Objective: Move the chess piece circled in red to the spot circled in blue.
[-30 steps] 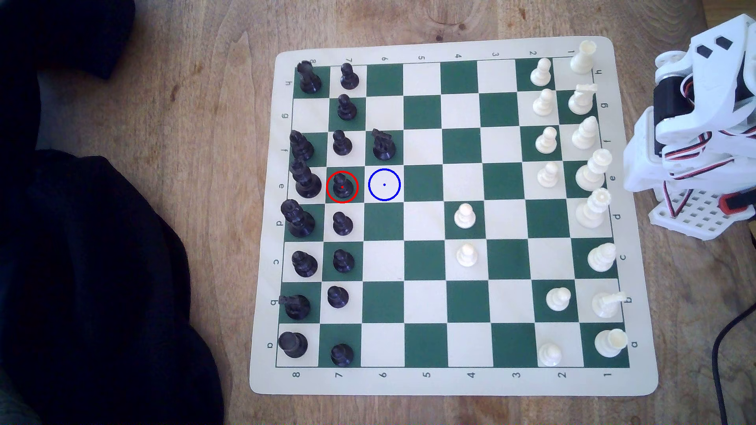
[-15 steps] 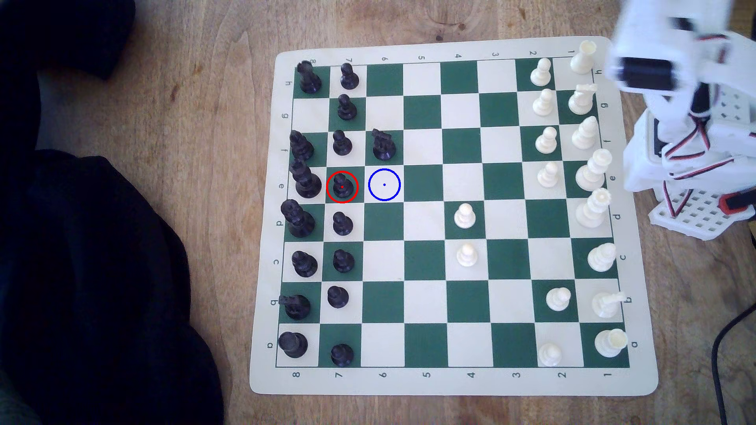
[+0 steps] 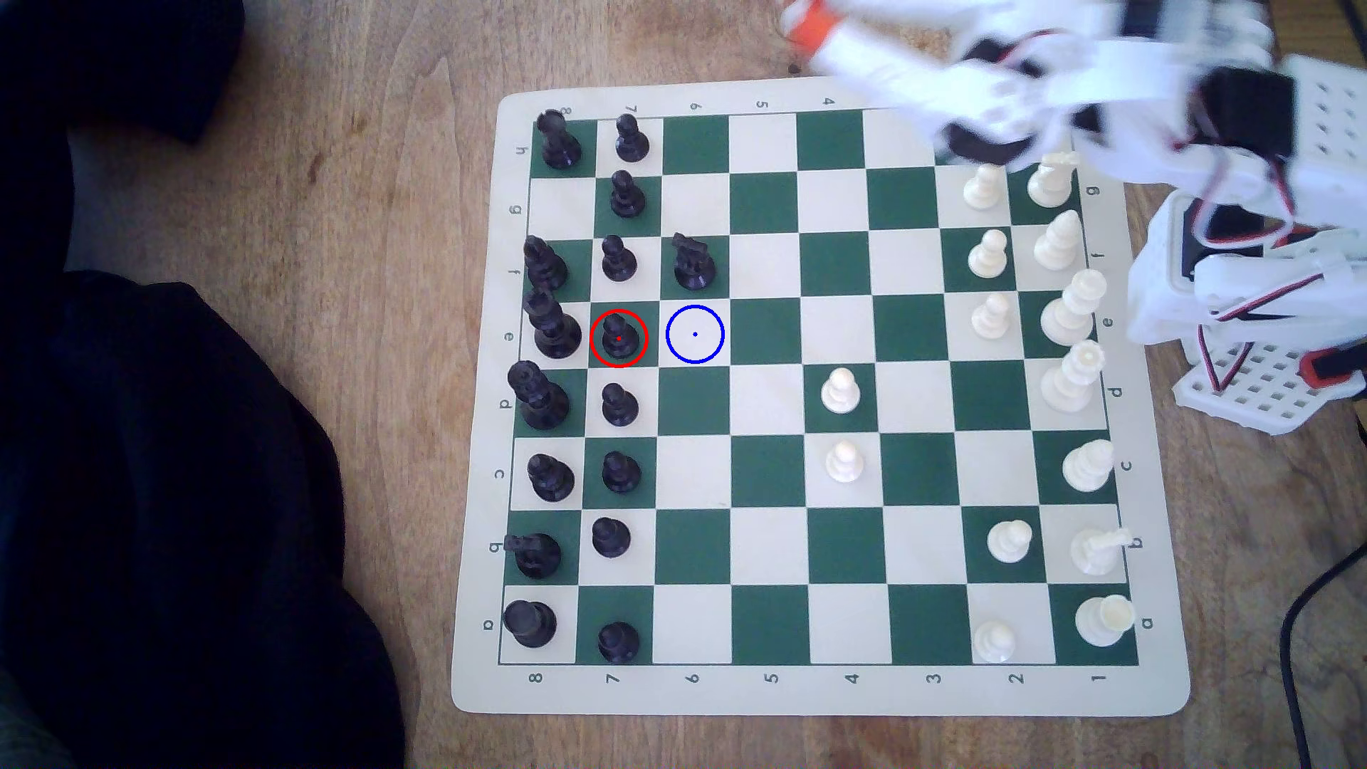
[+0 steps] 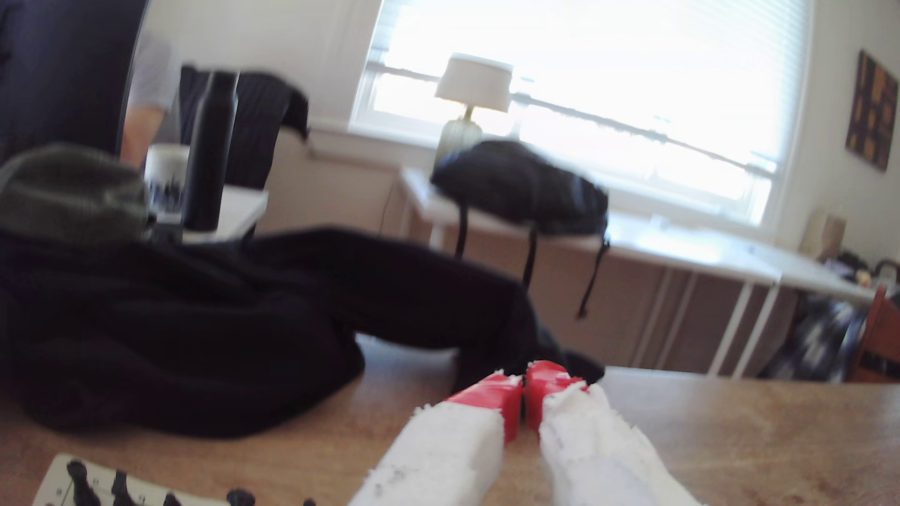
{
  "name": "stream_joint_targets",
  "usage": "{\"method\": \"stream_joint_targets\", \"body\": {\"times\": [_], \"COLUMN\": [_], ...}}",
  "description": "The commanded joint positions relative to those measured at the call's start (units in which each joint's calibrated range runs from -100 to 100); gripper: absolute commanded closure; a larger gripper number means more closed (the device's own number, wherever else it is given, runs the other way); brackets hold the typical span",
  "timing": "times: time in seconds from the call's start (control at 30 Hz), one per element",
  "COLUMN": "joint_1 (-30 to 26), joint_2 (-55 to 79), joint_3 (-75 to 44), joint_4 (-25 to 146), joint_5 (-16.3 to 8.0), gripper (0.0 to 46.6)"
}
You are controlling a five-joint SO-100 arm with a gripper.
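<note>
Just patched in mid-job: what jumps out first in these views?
The red-ringed black pawn sits on its green square, with the blue-ringed cream square bare just to the exterior view's right of it. The blurred white arm sweeps over the board's top right corner, its red-tipped gripper closed with nothing in it.

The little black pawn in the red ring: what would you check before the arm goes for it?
1. Small black round-headed pawn upright in the red ring: ok.
2. Blue-ringed cream square free of pieces: ok.
3. Red-tipped white gripper empty: ok; jaws shut, so not ok for grasping yet.
4. Gripper over the pawn: not ok, it is blurred near the green-and-cream board's far edge.
5. Room beside the pawn: cannot tell; the tall black king stands on the adjacent square.
</note>
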Motion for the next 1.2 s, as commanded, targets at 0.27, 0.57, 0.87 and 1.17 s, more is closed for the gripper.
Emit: {"method": "stream_joint_targets", "body": {"times": [0.27, 0.57, 0.87, 1.17], "joint_1": [-2.79, -4.98, -5.37, -6.23], "joint_2": [18.26, 36.51, 50.35, 57.4], "joint_3": [-25.93, -41.7, -48.14, -55.3], "joint_4": [30.73, 38.76, 41.95, 42.44], "joint_5": [-5.08, -6.54, -7.18, -8.35], "gripper": [31.8, 29.8, 31.0, 33.2]}}
